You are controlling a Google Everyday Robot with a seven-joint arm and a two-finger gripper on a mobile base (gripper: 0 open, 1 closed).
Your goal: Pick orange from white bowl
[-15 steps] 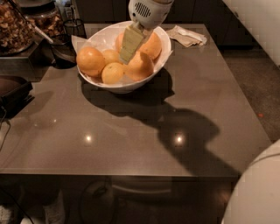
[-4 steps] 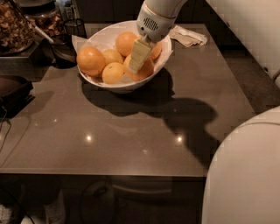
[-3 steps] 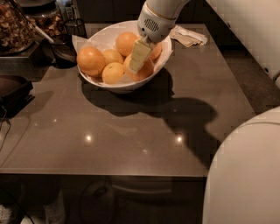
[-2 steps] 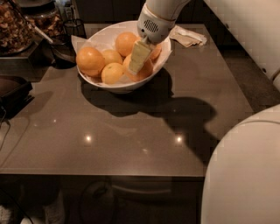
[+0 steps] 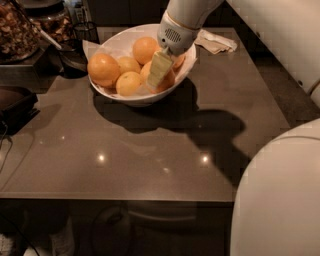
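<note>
The large, deep, glossy white bowl (image 5: 131, 100) with a wide, uneven rim stands on the far half of the smooth grey-brown desk (image 5: 150, 165), close to the far edge. Round, dimpled oranges are heaped in it. The biggest orange (image 5: 103, 70) lies against the left rim, and the others crowd the middle and right.

The pale, cream-coloured gripper (image 5: 155, 79) comes down into the right half of the bowl from the white arm (image 5: 187, 15) above. It points steeply down in front of the right-hand orange (image 5: 170, 78). From this angle I cannot tell whether its grip is clenched or released (it shows as a single slab).

Between the bowl and the desk's near edge a broad stretch of surface shows. Only the arm's dark shadow and two bright light glints (image 5: 101, 157) cross it. The right edge runs diagonally away, with dark floor beyond it.

To the left the room is tighter. A dark pan (image 5: 72, 59) sits just beside the bowl's left rim, a black tray (image 5: 15, 102) overhangs the left edge, and a container of brown pieces (image 5: 17, 32) stands behind. A crumpled beige cloth (image 5: 216, 42) lies at the far right corner, near the bowl but apart from it. The robot's white body (image 5: 280, 200) fills the near right corner.

The gripper's wrist housing bears a small oval patch of dots (image 5: 172, 35), and I cannot read any lettering there.
</note>
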